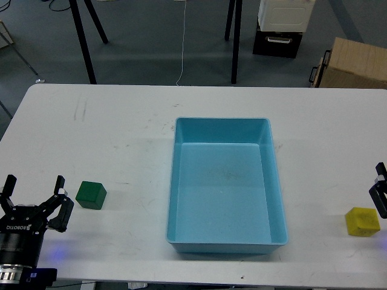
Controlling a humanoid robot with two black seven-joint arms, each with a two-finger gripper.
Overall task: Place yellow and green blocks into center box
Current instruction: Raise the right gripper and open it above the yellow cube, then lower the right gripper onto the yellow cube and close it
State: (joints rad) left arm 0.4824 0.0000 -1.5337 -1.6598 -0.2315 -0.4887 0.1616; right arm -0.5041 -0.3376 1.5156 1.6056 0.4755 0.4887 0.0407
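Observation:
A dark green block [91, 195] sits on the white table, left of the light-blue center box [221, 121], whose floor is bare. My left gripper [34, 194] stands open just left of the green block, not touching it. Over at the table's right side lies the yellow block [363, 222]. Only a dark sliver of my right gripper [381, 192] shows at the right edge, just above the yellow block; its fingers cannot be told apart.
Beyond the table's far edge stand black stand legs [83, 42], a black case with a white box on it [279, 33] and a brown wooden cabinet [354, 63]. The table's front edge runs close below the tray.

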